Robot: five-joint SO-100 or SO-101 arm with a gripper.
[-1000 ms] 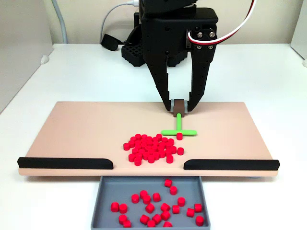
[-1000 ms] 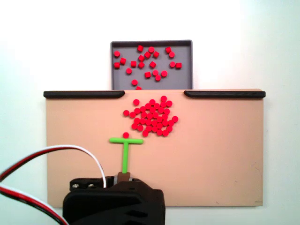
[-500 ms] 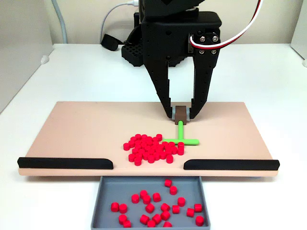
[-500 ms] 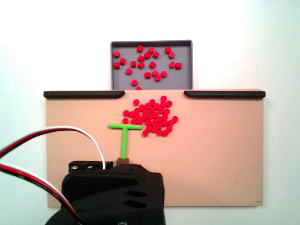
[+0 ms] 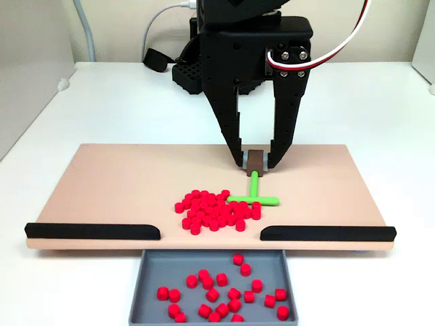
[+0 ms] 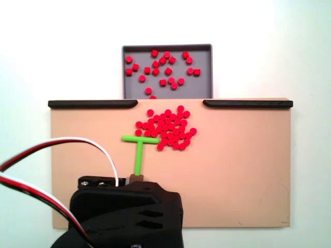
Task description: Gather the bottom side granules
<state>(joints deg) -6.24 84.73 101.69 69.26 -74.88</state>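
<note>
Red granules (image 5: 216, 209) lie clustered on the tan board (image 5: 109, 190) near the middle of its edge by the grey tray (image 5: 139, 288), just behind the gap between the two black rails (image 5: 92, 231); more sit in the tray. They look light, hard and prone to roll, so they are better swept from behind with a broad edge than pinched. The green T-shaped stick (image 5: 253, 195) touches the cluster's side with its crossbar. The gripper (image 5: 256, 161) is clamped on the stick's brown handle (image 5: 255, 161). Compared with a second ago, the crossbar has advanced from short of the pile to its flank, taking a stray granule in.
</note>
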